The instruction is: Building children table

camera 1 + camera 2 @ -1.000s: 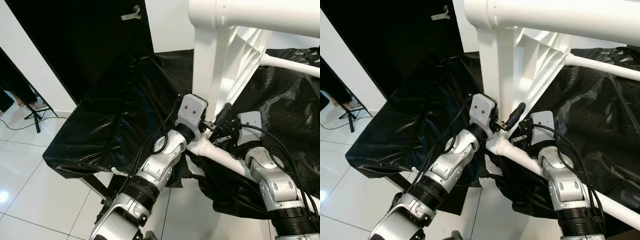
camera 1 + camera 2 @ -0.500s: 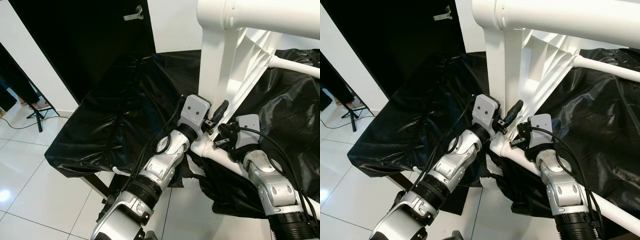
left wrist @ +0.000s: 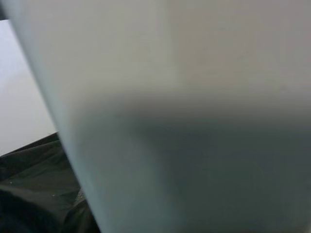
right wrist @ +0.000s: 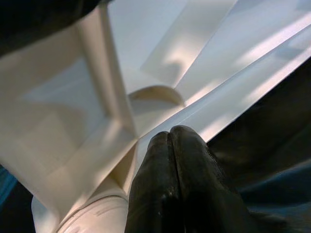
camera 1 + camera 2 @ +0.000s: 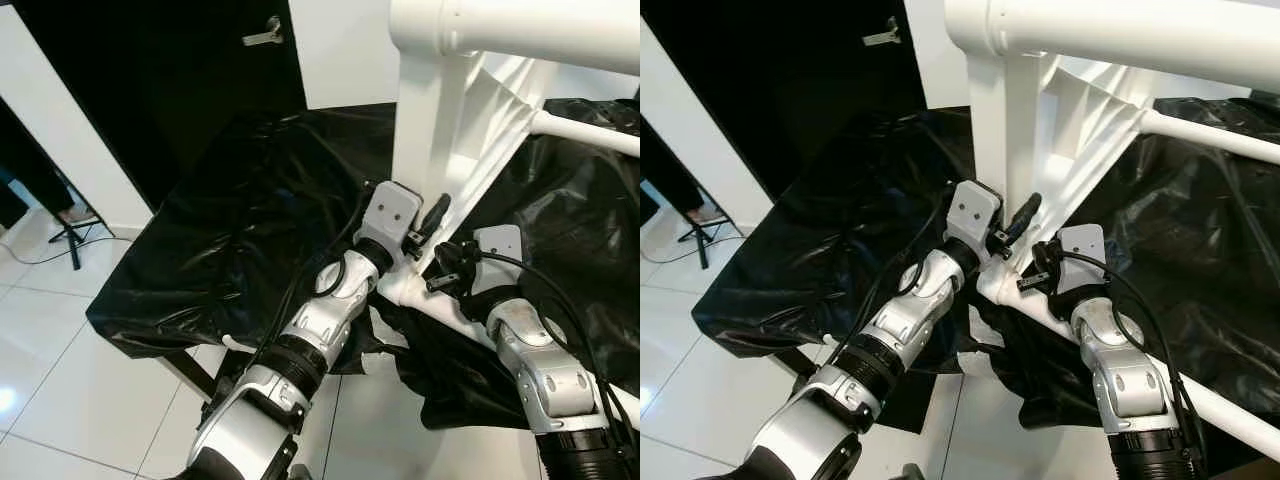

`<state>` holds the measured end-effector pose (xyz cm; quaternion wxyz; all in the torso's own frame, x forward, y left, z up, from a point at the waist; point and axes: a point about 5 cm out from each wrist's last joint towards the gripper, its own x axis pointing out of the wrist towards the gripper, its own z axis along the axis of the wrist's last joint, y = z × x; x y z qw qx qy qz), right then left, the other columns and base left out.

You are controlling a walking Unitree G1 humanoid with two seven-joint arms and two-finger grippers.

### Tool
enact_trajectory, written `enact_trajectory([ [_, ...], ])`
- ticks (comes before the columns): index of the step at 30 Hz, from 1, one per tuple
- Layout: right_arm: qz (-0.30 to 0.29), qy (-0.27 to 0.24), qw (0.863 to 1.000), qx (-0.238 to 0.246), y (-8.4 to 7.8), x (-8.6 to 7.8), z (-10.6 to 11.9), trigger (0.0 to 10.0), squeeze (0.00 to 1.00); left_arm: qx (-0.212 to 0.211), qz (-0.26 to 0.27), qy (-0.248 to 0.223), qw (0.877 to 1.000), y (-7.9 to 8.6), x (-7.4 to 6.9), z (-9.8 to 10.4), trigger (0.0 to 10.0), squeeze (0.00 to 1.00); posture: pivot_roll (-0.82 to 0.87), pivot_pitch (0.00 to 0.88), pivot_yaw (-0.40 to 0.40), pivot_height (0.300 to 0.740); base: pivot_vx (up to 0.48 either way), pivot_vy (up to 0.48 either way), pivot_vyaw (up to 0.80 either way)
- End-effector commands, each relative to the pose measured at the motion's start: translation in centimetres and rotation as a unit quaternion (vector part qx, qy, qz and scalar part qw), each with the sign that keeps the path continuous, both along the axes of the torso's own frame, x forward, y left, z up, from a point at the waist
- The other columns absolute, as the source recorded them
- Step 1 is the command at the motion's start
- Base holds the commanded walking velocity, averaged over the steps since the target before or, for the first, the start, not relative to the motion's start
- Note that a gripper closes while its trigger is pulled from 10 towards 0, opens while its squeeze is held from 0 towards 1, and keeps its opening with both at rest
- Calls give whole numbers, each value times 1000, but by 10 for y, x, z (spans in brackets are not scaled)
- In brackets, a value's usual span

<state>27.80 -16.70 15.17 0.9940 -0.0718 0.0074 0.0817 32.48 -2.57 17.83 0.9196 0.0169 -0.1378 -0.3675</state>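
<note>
The white children's table (image 5: 470, 120) stands tipped up on the black plastic sheet (image 5: 230, 220) that covers the tabletop in front of me. One thick square leg (image 5: 1005, 130) rises upright, and a round leg (image 5: 1110, 35) runs across the top of my view. A thinner white rail (image 5: 1210, 135) crosses over the sheet to my right.

My left tool (image 5: 428, 222) is raised against the foot of the square leg, its grey wrist block (image 5: 392, 212) just beside the leg's near face. One black finger (image 5: 1022, 214) slants upward along the leg. From the wrist camera I get a blurred pale surface very close to the lens, so I cannot tell whether this tool is apart or clamped on the leg.

My right tool (image 4: 171, 170) sits just below the corner where the leg meets the ribbed underside (image 4: 160, 58) of the table. Its two black fingers (image 4: 194, 160) are pressed together, tip to tip, holding nothing, and they point into the white ribs near a round white socket (image 4: 92, 218).

Behind the sheet stand a black door (image 5: 170, 80) with a metal handle (image 5: 262, 33), a white wall (image 5: 340, 50) and a pale tiled floor (image 5: 60, 370). A tripod foot (image 5: 70, 235) rests on the tiles at far left.
</note>
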Motion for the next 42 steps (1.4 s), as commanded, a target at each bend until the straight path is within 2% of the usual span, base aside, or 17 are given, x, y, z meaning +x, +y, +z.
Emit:
enact_trajectory([
  [1, -15, -13, 1000, 4, -1, -1, 6, 10000, 0, 54, 55, 40, 996, 14, 8, -25, 0, 0, 10, 0, 136, 740, 0, 0, 0],
  [2, -15, -13, 1000, 4, -1, -1, 6, 10000, 0, 54, 55, 40, 996, 14, 8, -25, 0, 0, 10, 0, 136, 740, 0, 0, 0],
  [3, -81, -30, 996, 1, -13, -4, 12, 10000, 0, 53, 68, 43, 995, 19, 10, -26, 0, 0, 11, 0, 135, 740, 0, 0, 0],
  [4, -81, -30, 996, 1, -13, -4, 12, 10000, 0, 53, 68, 43, 995, 19, 10, -26, 0, 0, 11, 0, 135, 740, 0, 0, 0],
  [5, -150, -42, 988, -17, -26, -10, 14, 10000, 0, 53, 82, 46, 994, 23, 13, -27, 0, 0, 11, 0, 132, 740, 0, 0, 0],
  [7, -241, -48, 968, -46, -42, -28, 13, 10000, 0, 51, 116, 57, 990, 32, 19, -30, 0, 0, 0, 0, 134, 740, 0, 0, 0],
  [12, -246, -53, 967, -49, -41, -32, 16, 10000, 0, 51, 130, 59, 988, 35, 21, -31, 0, 0, -6, 0, 135, 740, 0, 0, 0],
  [15, -245, -82, 965, -52, -37, -38, 34, 10000, 0, 59, 185, 70, 978, 47, 29, -35, 0, 0, -11, 0, 136, 740, 0, 0, 0],
  [19, -247, -93, 963, -57, -37, -43, 38, 10000, 0, 56, 212, 73, 973, 55, 31, -37, 0, 0, -5, 0, 134, 740, 0, 0, 0],
  [20, -246, -85, 964, -57, -36, -47, 33, 10000, 0, 49, 235, 76, 968, 65, 32, -39, 0, 0, 3, 0, 132, 740, 0, 0, 0],
  [26, -255, -72, 963, -57, -35, -52, 28, 10000, 0, 42, 276, 94, 956, 86, 31, -49, 0, 0, 14, 0, 130, 740, 0, 0, 0],
  [29, -241, -68, 967, -44, -32, -54, 27, 10000, 0, 40, 300, 115, 946, 102, 28, -60, 0, 0, 20, 0, 129, 740, 0, 0, 0],
  [30, -241, -68, 967, -44, -32, -54, 27, 10000, 0, 40, 300, 115, 946, 102, 28, -60, 0, 0, 20, 0, 129, 740, 0, 0, 0],
  [32, -226, -66, 971, -42, -29, -60, 26, 10000, 0, 40, 323, 119, 938, 116, 27, -65, 0, 0, 27, 0, 125, 740, 0, 0, 0],
  [33, -226, -66, 971, -42, -29, -60, 26, 10000, 0, 40, 323, 119, 938, 116, 27, -65, 0, 0, 27, 0, 125, 740, 0, 0, 0],
  [38, -228, -44, 971, -56, -34, -71, 16, 10000, 0, 41, 373, 121, 919, 147, 21, -71, 0, 0, 36, 0, 119, 740, 0, 0, 0],
  [42, -233, -46, 970, -59, -38, -70, 17, 10000, 0, 41, 395, 122, 909, 161, 16, -75, 0, 0, 42, 0, 117, 740, 0, 0, 0],
])
